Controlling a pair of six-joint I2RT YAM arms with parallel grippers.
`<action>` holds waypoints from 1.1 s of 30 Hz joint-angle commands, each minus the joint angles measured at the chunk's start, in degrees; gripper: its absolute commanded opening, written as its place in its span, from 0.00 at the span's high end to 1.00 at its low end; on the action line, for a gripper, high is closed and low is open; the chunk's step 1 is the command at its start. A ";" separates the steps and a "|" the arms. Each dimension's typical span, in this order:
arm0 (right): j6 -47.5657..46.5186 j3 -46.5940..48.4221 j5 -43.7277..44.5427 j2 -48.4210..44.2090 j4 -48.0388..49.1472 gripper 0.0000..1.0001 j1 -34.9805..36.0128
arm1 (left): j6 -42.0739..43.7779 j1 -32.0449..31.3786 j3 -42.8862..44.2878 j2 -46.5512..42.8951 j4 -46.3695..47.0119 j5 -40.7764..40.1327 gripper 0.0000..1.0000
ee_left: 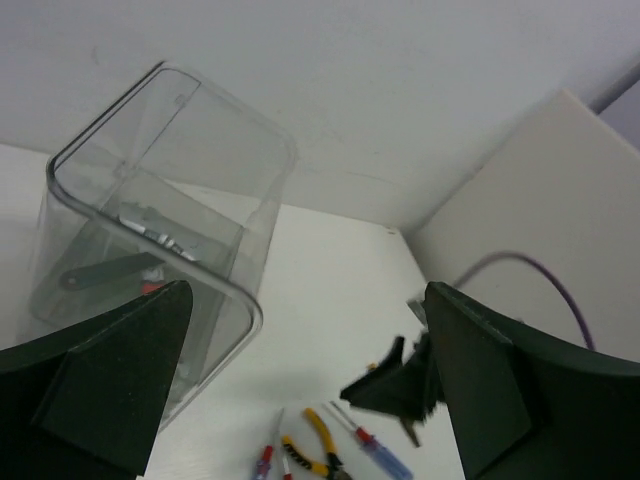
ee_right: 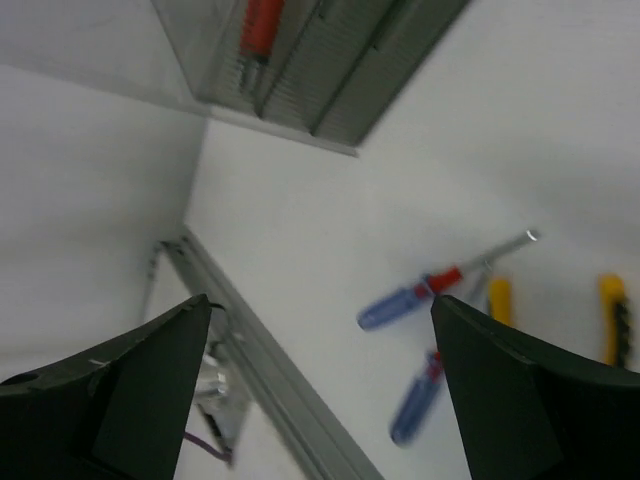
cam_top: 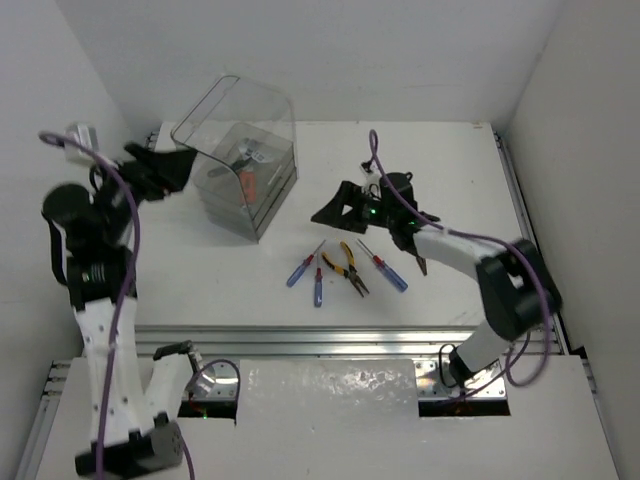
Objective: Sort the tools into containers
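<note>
The clear smoky box (cam_top: pixel 240 165) stands at the back left with its lid raised. A red-handled tool (cam_top: pixel 248 185) and a dark-handled silver tool (cam_top: pixel 245 150) lie in its trays. Three blue-and-red screwdrivers (cam_top: pixel 300 268) (cam_top: pixel 318 288) (cam_top: pixel 385 270) and yellow-handled pliers (cam_top: pixel 348 265) lie on the table's middle. My left gripper (cam_top: pixel 178 160) is open and empty, raised beside the box's left side (ee_left: pixel 150 230). My right gripper (cam_top: pixel 335 205) is open and empty, above the table just behind the loose tools. The right wrist view shows two screwdrivers (ee_right: pixel 410 298) and the pliers handles (ee_right: pixel 500 300) below the gripper.
A dark pointed object (cam_top: pixel 420 262) lies beside the right arm; I cannot tell what it is. White walls close in the table on three sides. A metal rail (cam_top: pixel 330 340) runs along the near edge.
</note>
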 commanded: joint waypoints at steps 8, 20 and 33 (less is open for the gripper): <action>29.74 28.40 -13.57 39.11 35.93 0.32 -1.12 | 11.47 -7.67 -25.37 -18.18 1.69 -21.86 0.00; 35.46 45.65 -14.27 56.61 36.90 0.62 -1.47 | 12.88 -12.59 -25.55 -20.03 -1.47 -26.43 0.00; 35.46 56.02 -15.32 62.77 31.99 0.75 -1.03 | 12.79 -12.85 -25.46 -18.27 -1.30 -23.09 0.00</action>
